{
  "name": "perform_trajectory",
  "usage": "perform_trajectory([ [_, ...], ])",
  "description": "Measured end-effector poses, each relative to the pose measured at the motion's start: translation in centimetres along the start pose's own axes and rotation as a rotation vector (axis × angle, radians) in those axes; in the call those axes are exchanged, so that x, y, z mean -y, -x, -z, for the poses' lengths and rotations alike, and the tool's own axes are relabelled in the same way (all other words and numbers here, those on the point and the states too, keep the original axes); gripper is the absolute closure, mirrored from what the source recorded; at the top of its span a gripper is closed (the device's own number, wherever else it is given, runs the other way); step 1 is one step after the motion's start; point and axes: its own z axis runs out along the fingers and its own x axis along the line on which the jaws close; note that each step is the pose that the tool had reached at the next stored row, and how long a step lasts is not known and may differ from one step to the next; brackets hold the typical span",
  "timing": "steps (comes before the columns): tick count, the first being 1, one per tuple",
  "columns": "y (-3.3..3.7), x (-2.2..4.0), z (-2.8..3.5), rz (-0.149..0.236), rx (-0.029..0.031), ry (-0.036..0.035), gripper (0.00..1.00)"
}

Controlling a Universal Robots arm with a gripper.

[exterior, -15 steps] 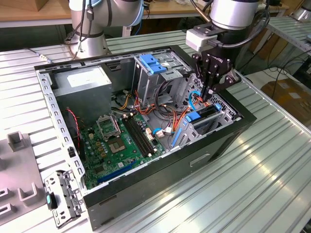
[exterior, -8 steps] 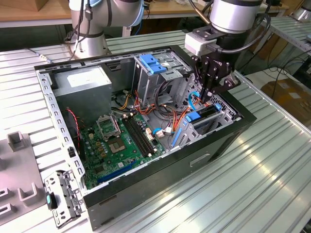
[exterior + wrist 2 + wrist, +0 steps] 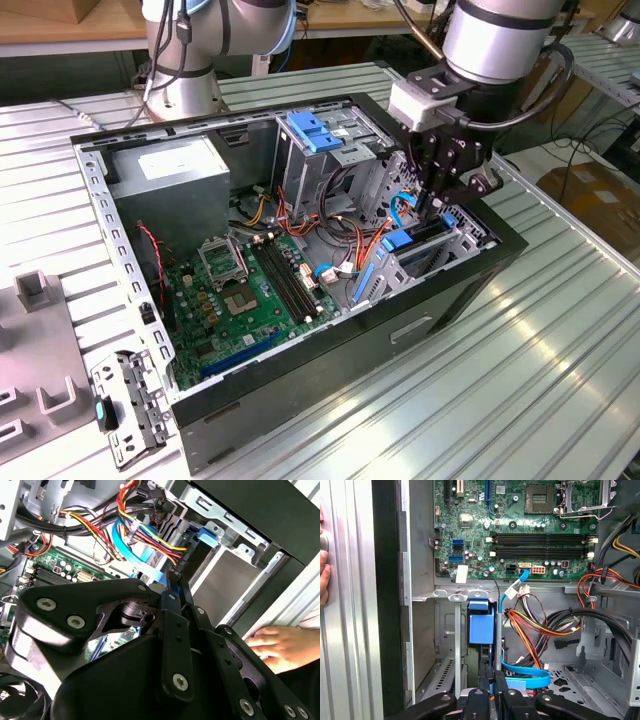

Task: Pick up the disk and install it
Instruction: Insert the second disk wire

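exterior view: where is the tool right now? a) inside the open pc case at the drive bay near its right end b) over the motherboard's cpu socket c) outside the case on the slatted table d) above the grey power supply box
a: the tool reaches down into the open case, at the drive bay with the blue rails toward the exterior view's right, away from the power supply box.

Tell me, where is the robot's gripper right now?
In the exterior view, the gripper is down inside the open computer case, at the exterior view's right end, just above the drive cage with its blue rails, beside the bundled cables.
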Motion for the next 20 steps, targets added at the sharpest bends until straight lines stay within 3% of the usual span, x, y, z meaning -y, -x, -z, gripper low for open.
perform_trajectory([
  [3, -0.39, -0.13, -0.04, -0.001, 0.0157, -0.0035, 0.84],
  [4, -0.40, -0.14, -0.04, -0.001, 0.0172, -0.0036, 0.84],
  [15, -0.50, -0.23, -0.06, -0.002, 0.0210, -0.0055, 0.84],
  [16, -0.68, -0.29, -0.08, -0.002, 0.0259, -0.0079, 0.84],
  [18, -1.08, -0.37, -0.12, -0.005, 0.0485, -0.0140, 0.84],
  [19, -1.28, -0.41, -0.12, -0.007, 0.0608, -0.0168, 0.84],
  [20, -1.65, -0.54, -0.18, -0.009, 0.0791, -0.0211, 0.84],
])
